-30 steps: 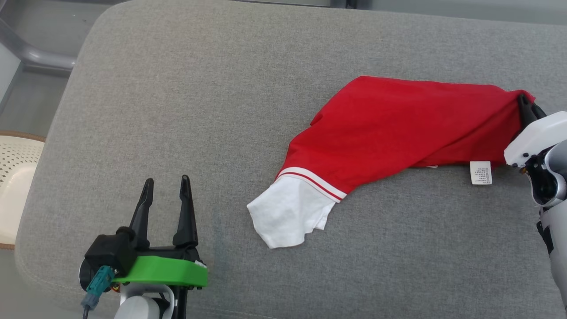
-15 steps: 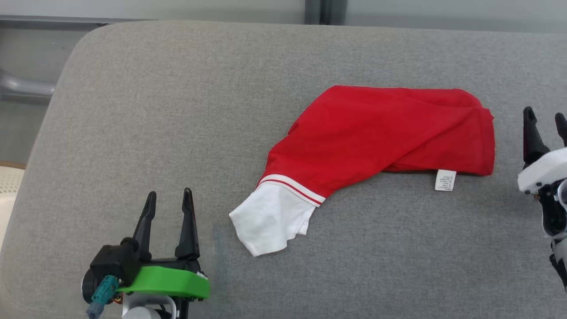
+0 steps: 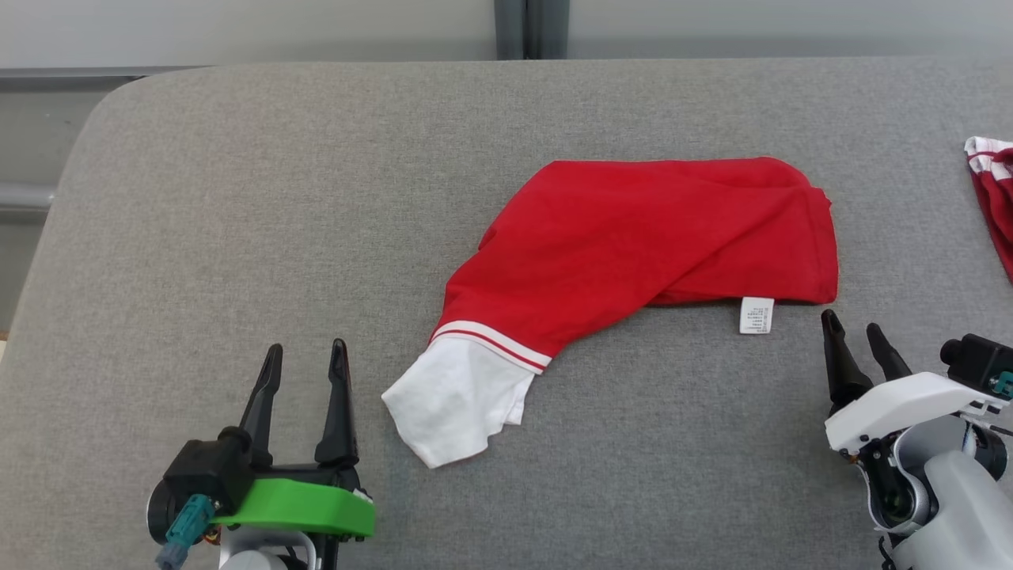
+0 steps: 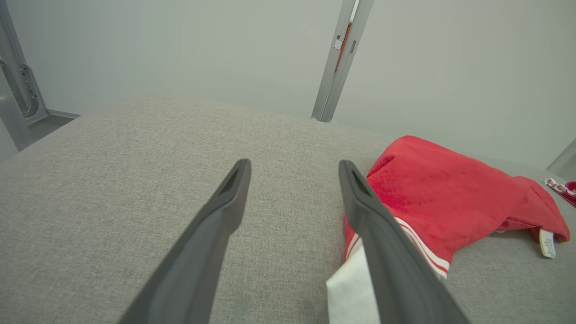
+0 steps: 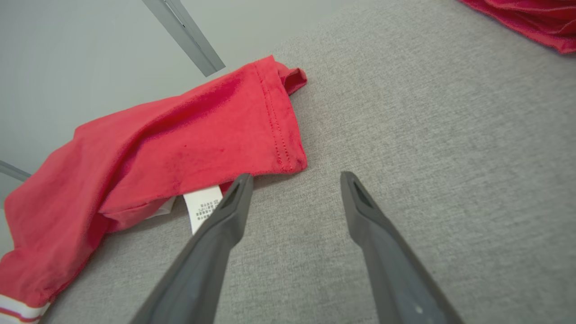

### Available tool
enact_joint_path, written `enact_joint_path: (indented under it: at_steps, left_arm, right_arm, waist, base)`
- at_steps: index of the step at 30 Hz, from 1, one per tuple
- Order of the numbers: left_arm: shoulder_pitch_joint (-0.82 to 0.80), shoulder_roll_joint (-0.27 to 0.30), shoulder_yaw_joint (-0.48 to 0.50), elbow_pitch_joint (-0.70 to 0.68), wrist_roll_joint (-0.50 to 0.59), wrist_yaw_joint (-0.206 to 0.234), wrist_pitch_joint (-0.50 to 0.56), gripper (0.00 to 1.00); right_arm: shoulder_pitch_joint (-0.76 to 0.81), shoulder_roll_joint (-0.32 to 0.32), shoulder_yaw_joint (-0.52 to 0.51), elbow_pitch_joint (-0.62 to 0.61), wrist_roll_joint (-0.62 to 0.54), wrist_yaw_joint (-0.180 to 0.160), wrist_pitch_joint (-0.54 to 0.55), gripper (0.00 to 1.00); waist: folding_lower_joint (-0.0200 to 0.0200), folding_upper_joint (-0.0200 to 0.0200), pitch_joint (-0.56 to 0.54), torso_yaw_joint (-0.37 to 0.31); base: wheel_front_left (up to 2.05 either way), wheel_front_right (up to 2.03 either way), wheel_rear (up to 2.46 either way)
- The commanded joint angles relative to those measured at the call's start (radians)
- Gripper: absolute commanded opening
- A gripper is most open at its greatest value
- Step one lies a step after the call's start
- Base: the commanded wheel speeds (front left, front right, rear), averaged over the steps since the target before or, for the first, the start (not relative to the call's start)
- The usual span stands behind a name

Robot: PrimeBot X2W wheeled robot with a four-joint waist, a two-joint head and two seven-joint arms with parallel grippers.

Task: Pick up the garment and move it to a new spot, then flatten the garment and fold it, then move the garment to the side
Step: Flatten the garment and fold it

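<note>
In the head view the left hand (image 3: 307, 347) sits at the lower left and the right hand (image 3: 851, 321) at the lower right of the grey padded surface (image 3: 237, 198). Both are released, fingers (image 3: 338, 396) spread apart, grasping nothing. Count: two hands, two dark fingers each. The garment (image 3: 633, 237), one red top, lies crumpled on the surface between the hands and slightly beyond them, apart from both. Its white sleeve (image 3: 451, 396) is the nearest part, just right of the left hand; a striped band (image 3: 491, 344) joins it to the red body. One care label (image 3: 756, 314) protrudes from the near edge of the red body, just left of the right hand's fingertips. The left wrist view adds that the white sleeve passes behind the finger at that view's right, with the red body rising in a low mound beyond. The right wrist view adds a stitched hem (image 5: 281, 135) at the garment's right end and printed lines on the care label, which lies beside the tip of the finger at that view's left; contact cannot be determined. A second red garment (image 3: 993, 190), white-striped at its edge, lies at the far right of the surface, well apart from the first. Total garments: two. Beyond the far edge stands one grey post (image 3: 521, 28) against a pale wall (image 3: 237, 32).
</note>
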Motion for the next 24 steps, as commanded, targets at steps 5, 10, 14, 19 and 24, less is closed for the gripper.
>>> enact_joint_path:
  at_steps: [5, 10, 14, 19, 24]
  left_arm:
    - [-0.022, 0.003, 0.005, 0.002, 0.009, -0.003, 0.0, 1.0]
    - [-0.029, 0.003, 0.009, 0.002, 0.005, -0.002, 0.0, 1.0]
    - [-0.029, 0.003, 0.009, 0.003, 0.003, 0.001, 0.0, 1.0]
    - [-0.029, 0.003, 0.015, 0.003, 0.0, 0.006, 0.0, 1.0]
    - [-0.026, 0.003, 0.024, -0.002, 0.002, 0.008, 0.0, 1.0]
  right_arm:
    - [-0.059, 0.025, -0.022, 0.062, 0.031, 0.0, -0.01, 1.0]
    - [-0.129, 0.025, -0.066, 0.182, -0.006, 0.0, -0.024, 1.0]
    - [-0.18, 0.035, -0.071, 0.276, -0.058, 0.0, -0.005, 1.0]
    - [-0.215, 0.047, -0.056, 0.344, -0.092, 0.0, 0.016, 0.34]
    - [-0.232, 0.043, -0.042, 0.353, -0.118, 0.0, -0.012, 0.0]
  waist:
    - [0.0, -0.0001, 0.02, 0.039]
    - [0.0, -0.0001, 0.027, 0.064]
    - [0.0, -0.0001, 0.028, 0.077]
    - [0.0, -0.0001, 0.028, 0.078]
    - [0.0, -0.0001, 0.025, 0.062]
  base:
    - [0.0, 0.0, 0.0]
    - [0.0, 0.0, 0.0]
    - [0.0, 0.0, 0.0]
    - [0.0, 0.0, 0.0]
    - [0.0, 0.0, 0.0]
